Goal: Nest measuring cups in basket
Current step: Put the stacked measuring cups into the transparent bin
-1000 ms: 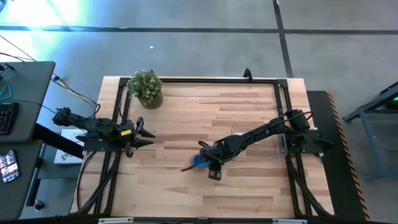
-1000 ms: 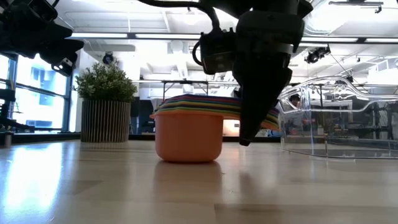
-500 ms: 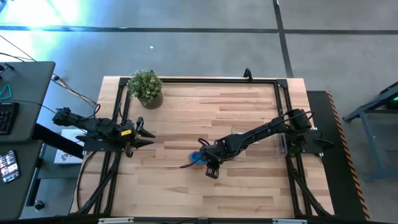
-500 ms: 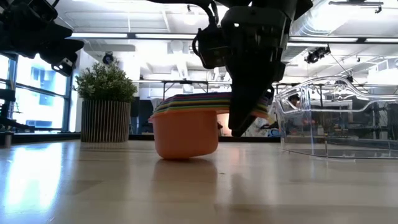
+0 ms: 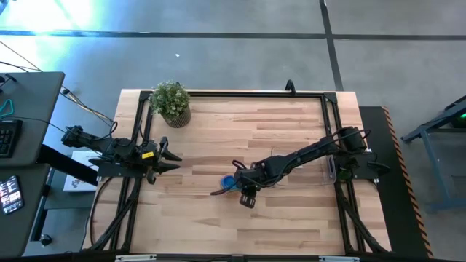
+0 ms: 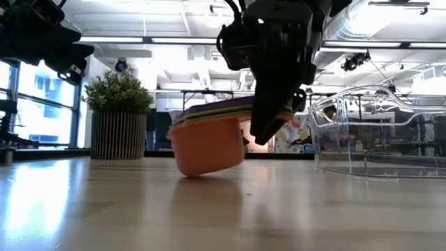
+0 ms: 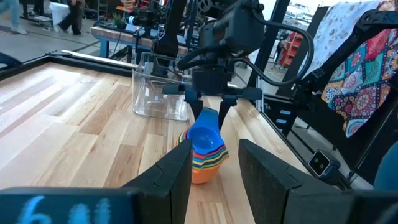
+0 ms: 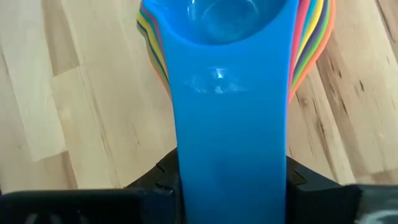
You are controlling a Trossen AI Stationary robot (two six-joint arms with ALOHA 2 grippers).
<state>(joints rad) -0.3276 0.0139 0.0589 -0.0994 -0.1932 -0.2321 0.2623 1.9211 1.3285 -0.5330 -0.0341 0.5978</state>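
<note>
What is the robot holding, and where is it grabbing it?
The right gripper holds the nested stack of measuring cups by the handles, tipping it on the table. The left gripper holds nothing.

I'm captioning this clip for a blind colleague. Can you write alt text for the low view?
The right gripper grips the handles of the nested measuring cups, tipping the stack up on the wooden table. The clear basket stands to the right, a potted plant to the left.
</note>
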